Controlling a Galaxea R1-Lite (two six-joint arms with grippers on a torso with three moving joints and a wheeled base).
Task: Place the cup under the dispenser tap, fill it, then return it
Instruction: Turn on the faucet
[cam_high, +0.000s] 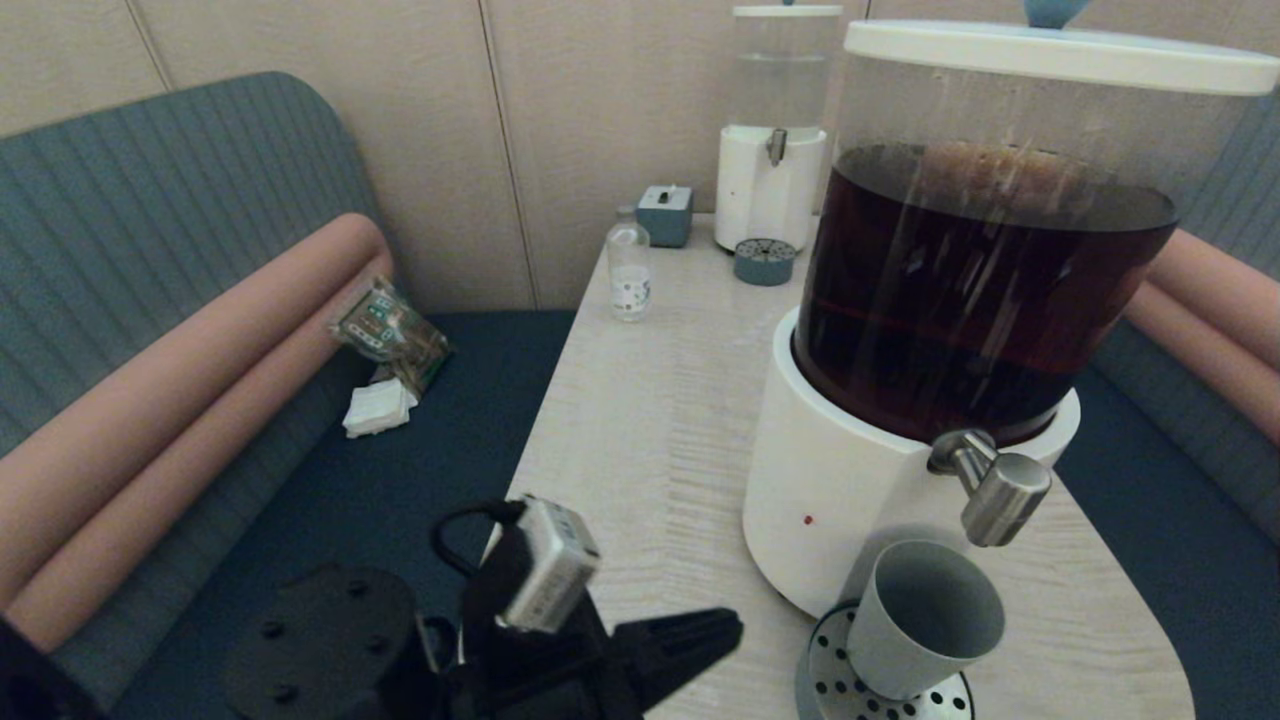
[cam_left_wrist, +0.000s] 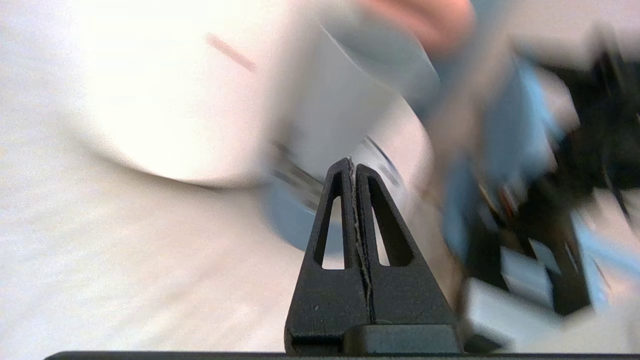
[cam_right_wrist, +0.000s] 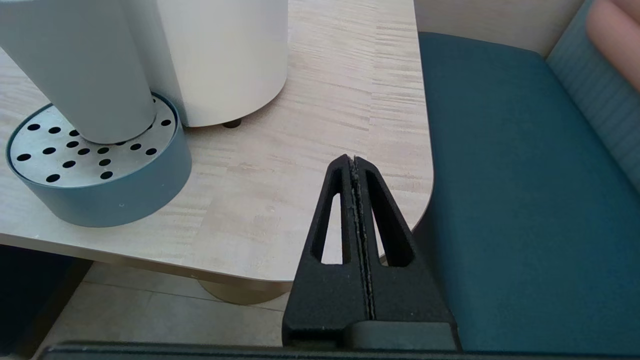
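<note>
The grey cup (cam_high: 925, 620) stands tilted-looking on the perforated drip tray (cam_high: 835, 690), just below the brushed-steel dispenser tap (cam_high: 995, 490) of the large dispenser (cam_high: 840, 500) with dark brown liquid. My left gripper (cam_high: 730, 628) is shut and empty, low at the table's near edge, left of the cup and apart from it. In the left wrist view the cup (cam_left_wrist: 345, 110) is a blur beyond the shut left gripper (cam_left_wrist: 352, 162). The right wrist view shows the cup (cam_right_wrist: 85, 65) on the tray (cam_right_wrist: 100, 195). My right gripper (cam_right_wrist: 352, 160) is shut, off the table's near right corner.
A small clear labelled bottle (cam_high: 630, 270), a small grey box (cam_high: 665, 215) and a smaller clear-liquid dispenser (cam_high: 775, 180) with its own drip tray (cam_high: 765, 262) stand at the table's far end. Blue bench seats (cam_right_wrist: 515, 190) flank the table; a packet and napkin (cam_high: 385, 360) lie on the left seat.
</note>
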